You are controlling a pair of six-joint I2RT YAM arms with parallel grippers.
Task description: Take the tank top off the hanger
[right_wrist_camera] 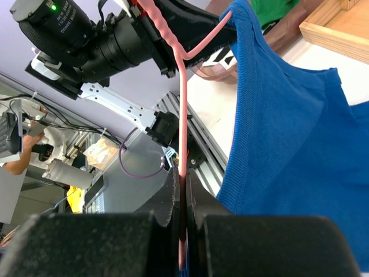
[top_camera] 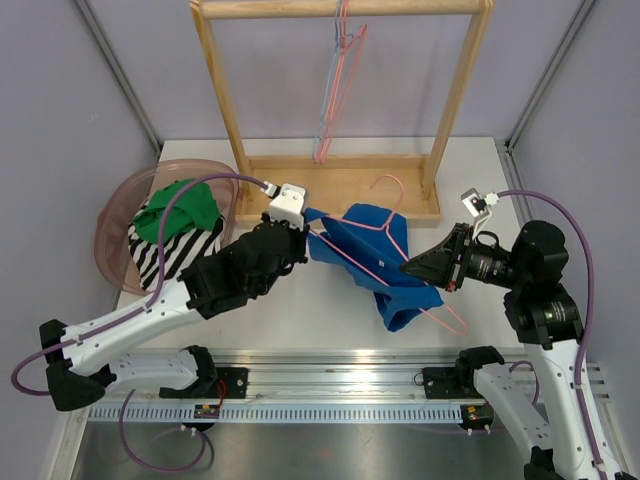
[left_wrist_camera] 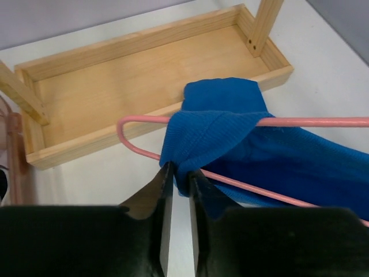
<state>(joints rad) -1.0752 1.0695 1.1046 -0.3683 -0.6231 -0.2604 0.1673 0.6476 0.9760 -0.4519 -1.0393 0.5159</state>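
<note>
1. Two grippers split the job. The left gripper (left_wrist_camera: 180,170) is clenched on a shoulder fold of the blue tank top (top_camera: 385,275), apparently ready to draw it off.
2. The right gripper (right_wrist_camera: 183,176) is clamped on the pink wire hanger (top_camera: 385,225), likely to brace it against that pull.
3. The top hangs in the air between them, just before the wooden rack (top_camera: 340,185), with the hanger not yet out of it.

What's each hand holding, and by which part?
The left hand pinches the blue ribbed tank top by its shoulder strap; the right hand clamps the pink wire hanger by a sloping arm.
</note>
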